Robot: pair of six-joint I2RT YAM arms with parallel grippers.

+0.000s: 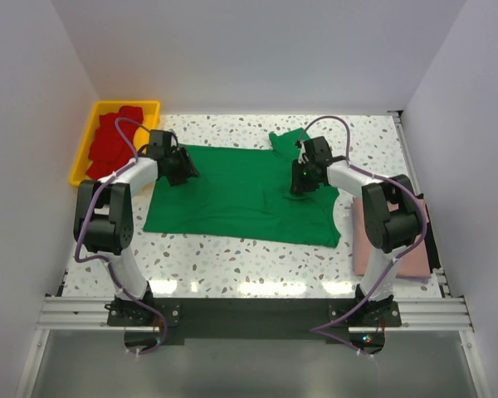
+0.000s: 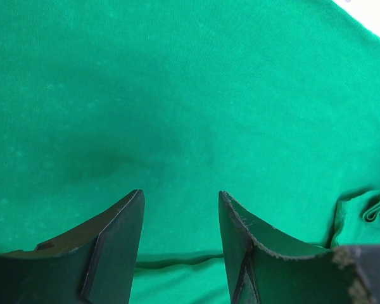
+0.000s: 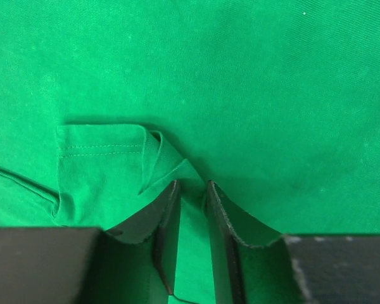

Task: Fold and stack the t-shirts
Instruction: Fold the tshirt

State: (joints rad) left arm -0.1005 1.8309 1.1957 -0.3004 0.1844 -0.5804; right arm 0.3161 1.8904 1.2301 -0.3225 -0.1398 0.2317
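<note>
Green t-shirt (image 1: 241,191) lies spread flat on the table (image 1: 232,253), with no fold made yet, so I judge the task barely begun; at far left the yellow tray (image 1: 80,149) holds the red t-shirts (image 1: 112,141) in a loose heap, none folded that I can see; my left gripper (image 2: 180,196) hangs with jaws wide over the left part of the green t-shirt, holding nothing; my right gripper (image 3: 191,185) has its jaws narrow, pinching a raised fold of the cloth near the right sleeve; at far right the pink t-shirt (image 1: 363,245) lies flat by the table edge, partly hidden under my right arm; whether it is folded I cannot tell.
</note>
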